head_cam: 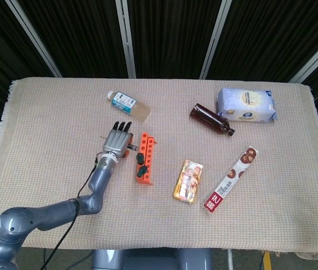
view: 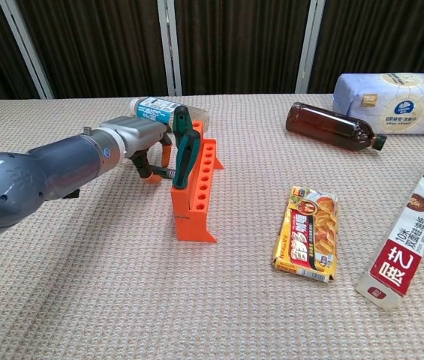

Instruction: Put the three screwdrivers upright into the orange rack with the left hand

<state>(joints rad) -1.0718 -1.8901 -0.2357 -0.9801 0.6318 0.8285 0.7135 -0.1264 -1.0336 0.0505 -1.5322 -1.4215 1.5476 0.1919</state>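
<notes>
The orange rack (head_cam: 146, 147) (view: 196, 202) stands on the cloth left of centre. Two dark green-handled screwdrivers (view: 187, 154) (view: 181, 120) stand upright in its near holes; from above their handles show at the rack's front end (head_cam: 142, 169). My left hand (head_cam: 116, 140) (view: 140, 136) is just left of the rack with its fingers curled around a third, dark-handled screwdriver (view: 165, 155) (head_cam: 129, 149). That tool lies roughly level under the palm, mostly hidden, its handle end poking out beside the rack. The right hand shows partly at the right edge of the head view.
A clear water bottle (head_cam: 128, 106) (view: 159, 109) lies just behind the hand. A brown bottle (head_cam: 210, 119), a tissue pack (head_cam: 246, 105), a snack packet (head_cam: 188, 180) and a long cookie box (head_cam: 231, 179) lie to the right of the rack.
</notes>
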